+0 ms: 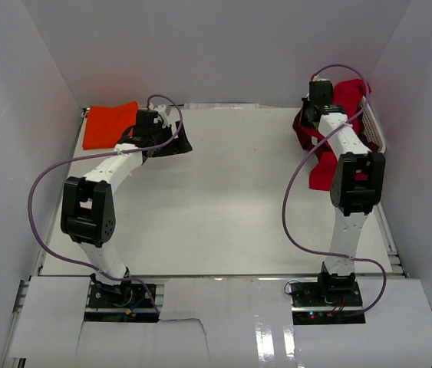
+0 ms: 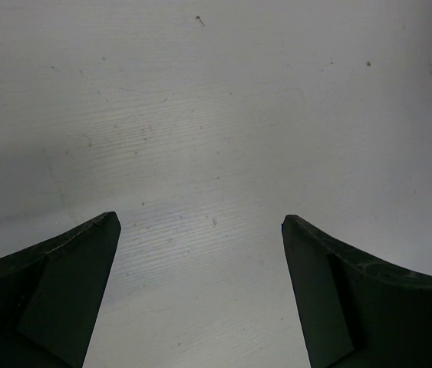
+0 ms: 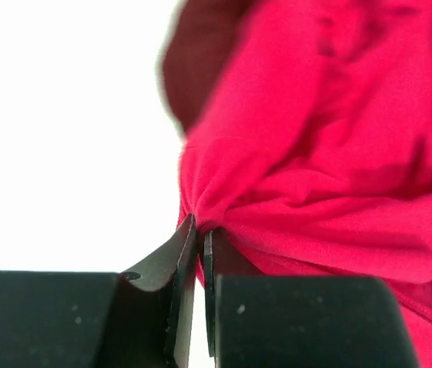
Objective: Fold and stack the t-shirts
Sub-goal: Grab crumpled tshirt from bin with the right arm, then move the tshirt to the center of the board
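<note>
The crimson red t-shirt (image 1: 351, 96) lies bunched at the back right, partly over the basket, with a fold hanging down toward the table. In the right wrist view my right gripper (image 3: 200, 224) is shut on a pinch of this red t-shirt (image 3: 331, 176). The dark maroon t-shirt (image 1: 303, 130) shows beside it, and again behind the red cloth (image 3: 192, 69). The orange t-shirt (image 1: 110, 125) lies folded flat at the back left. Just right of it, my left gripper (image 1: 171, 144) hovers open over bare table (image 2: 216, 115), its fingers (image 2: 70, 276) wide apart and holding nothing.
A white lattice basket (image 1: 377, 130) stands against the right wall under the red cloth. White walls close in the table (image 1: 231, 199) on the left, back and right. Purple cables loop from both arms.
</note>
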{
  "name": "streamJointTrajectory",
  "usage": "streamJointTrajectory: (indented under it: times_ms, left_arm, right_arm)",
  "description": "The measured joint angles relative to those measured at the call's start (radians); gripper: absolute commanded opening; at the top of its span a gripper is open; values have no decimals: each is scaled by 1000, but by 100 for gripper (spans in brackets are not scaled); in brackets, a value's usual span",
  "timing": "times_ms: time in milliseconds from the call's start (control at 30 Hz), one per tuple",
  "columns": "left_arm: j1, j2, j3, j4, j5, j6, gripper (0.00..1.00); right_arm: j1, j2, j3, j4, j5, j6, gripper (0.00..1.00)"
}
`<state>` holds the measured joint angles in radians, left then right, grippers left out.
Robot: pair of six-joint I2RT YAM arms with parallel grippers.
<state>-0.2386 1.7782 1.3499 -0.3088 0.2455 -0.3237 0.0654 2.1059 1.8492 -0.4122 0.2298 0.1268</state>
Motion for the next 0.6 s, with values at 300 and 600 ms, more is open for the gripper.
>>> streamJointTrajectory:
  times_ms: [300, 600]
  left_arm:
    - [-7, -24, 0, 0, -2, 0, 98]
    - [-21, -61, 0, -1, -6, -8, 98]
  right_arm:
    - [121, -73, 0, 2, -22, -26, 8]
    - [197, -260, 11, 0, -31, -76, 8]
